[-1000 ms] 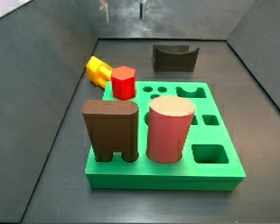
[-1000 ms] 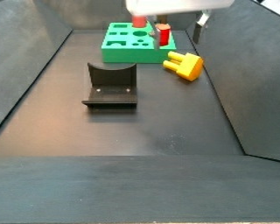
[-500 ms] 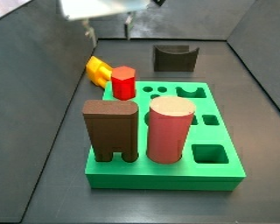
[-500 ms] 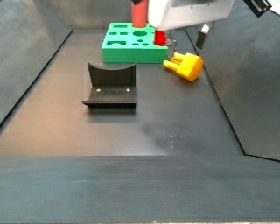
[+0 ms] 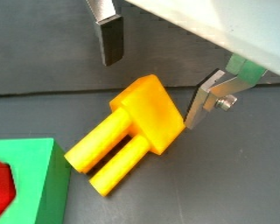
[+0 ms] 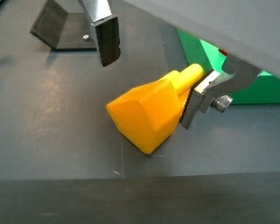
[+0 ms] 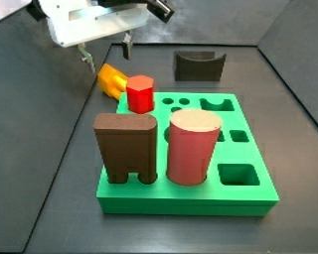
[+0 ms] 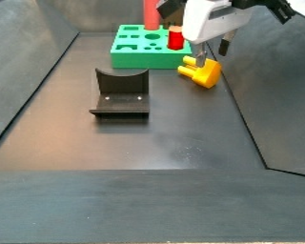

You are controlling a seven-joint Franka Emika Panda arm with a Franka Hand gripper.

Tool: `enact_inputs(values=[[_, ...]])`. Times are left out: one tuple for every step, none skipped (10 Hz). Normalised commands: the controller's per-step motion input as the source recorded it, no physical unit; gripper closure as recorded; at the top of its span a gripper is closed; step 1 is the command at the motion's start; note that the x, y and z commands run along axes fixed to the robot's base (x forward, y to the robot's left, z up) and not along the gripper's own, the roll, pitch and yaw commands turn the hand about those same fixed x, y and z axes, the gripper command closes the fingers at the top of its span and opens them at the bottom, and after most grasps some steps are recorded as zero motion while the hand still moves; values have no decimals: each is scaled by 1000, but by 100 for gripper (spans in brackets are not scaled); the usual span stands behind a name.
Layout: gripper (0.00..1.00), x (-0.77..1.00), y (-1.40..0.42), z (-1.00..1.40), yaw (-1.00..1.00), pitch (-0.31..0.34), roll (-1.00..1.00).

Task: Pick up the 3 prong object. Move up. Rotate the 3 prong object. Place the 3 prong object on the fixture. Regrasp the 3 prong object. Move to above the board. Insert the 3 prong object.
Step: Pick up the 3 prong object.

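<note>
The pincer [image 5: 154,74] hangs wide open over the yellow block [image 5: 133,131], its two silver fingers [image 5: 108,37] standing either side of the block's body and gripping nothing. In a wrist view one finger sits just beside the block, but contact cannot be told. The yellow block [image 8: 200,71] lies flat on the dark surface [image 8: 155,133], just beside the green board [image 8: 138,48] and near the red peg [image 7: 139,94]. The fixture [image 8: 119,92] stands well apart.
</note>
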Motion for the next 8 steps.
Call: enact_inputs(values=[[0, 0, -189, -534, 237, -196, 99], [0, 0, -89, -551, 66, -187, 41], [0, 0, 0, -640, 11, -189, 37], [0, -43, 0, -749, 34, -156, 180], [0, 0, 83, -637, 77, -117, 119], [0, 109, 54, -551, 151, -50, 120], [0, 211, 0, -471, 260, 0, 303], [0, 214, 0, -346, 237, 34, 433]])
